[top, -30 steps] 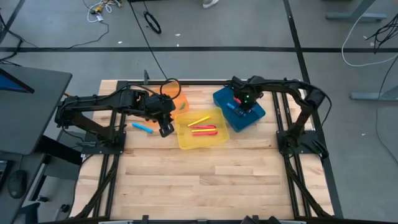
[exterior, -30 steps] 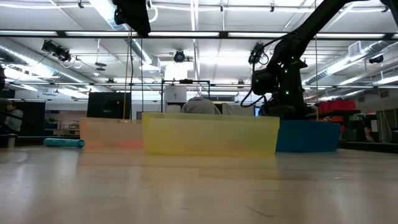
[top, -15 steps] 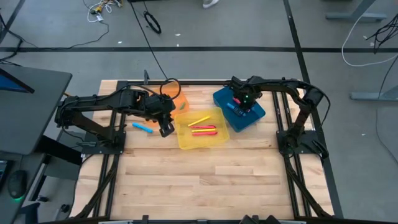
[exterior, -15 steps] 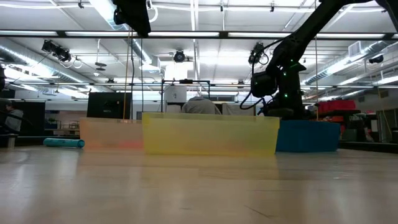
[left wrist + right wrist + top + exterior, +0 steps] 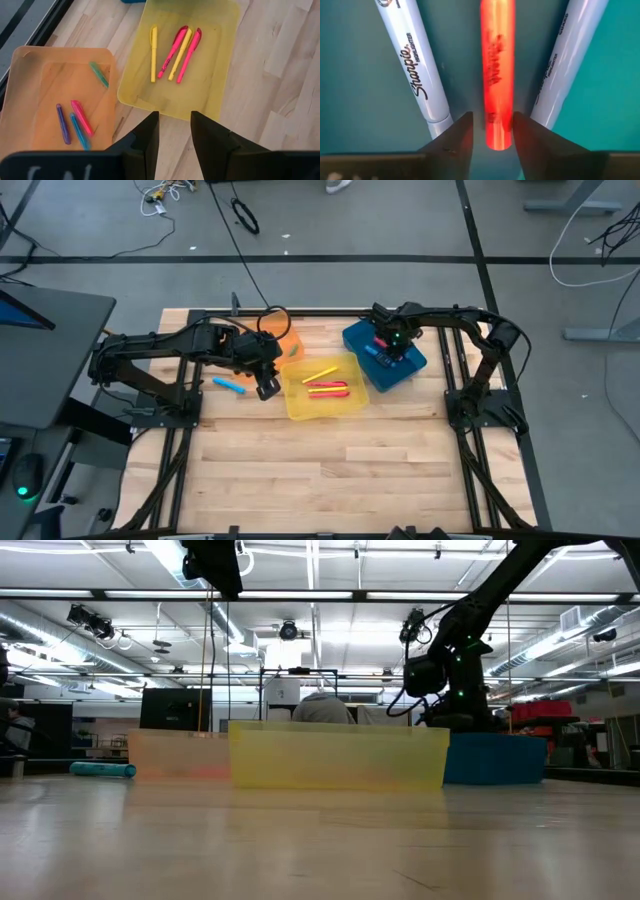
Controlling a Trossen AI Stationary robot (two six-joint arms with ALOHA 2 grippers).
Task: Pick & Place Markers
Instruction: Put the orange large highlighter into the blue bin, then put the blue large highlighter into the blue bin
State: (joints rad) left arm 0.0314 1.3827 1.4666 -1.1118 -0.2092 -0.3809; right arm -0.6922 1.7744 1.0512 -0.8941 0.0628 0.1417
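Note:
My right gripper [image 5: 388,348] is down inside the blue bin [image 5: 412,370]. In the right wrist view it [image 5: 492,131] is open, with its fingers close on either side of a red marker [image 5: 497,70]. That marker lies between two light blue markers [image 5: 415,65] [image 5: 565,60] on the bin floor. My left gripper [image 5: 265,386] hangs open above the table, by the near rims of the orange bin [image 5: 30,90] and the yellow bin [image 5: 220,60]. The yellow bin holds two yellow markers [image 5: 153,55] and two pink ones [image 5: 190,52]. Several markers [image 5: 80,117] lie in the orange bin. My right gripper stands astride the red marker's end [image 5: 496,140], pointing down along it. One finger [image 5: 530,135] looks level with the marker's side, and a thin gap shows at the other finger [image 5: 455,135]. I cannot tell whether it touches. The marker lies flat on the bin floor.
A cyan marker [image 5: 228,385] lies loose on the table toward the left edge, beside the orange bin [image 5: 290,340]; it also shows in the low view [image 5: 102,769]. The three bins stand in a row along the far half. Bare wood [image 5: 330,470] fills the near half.

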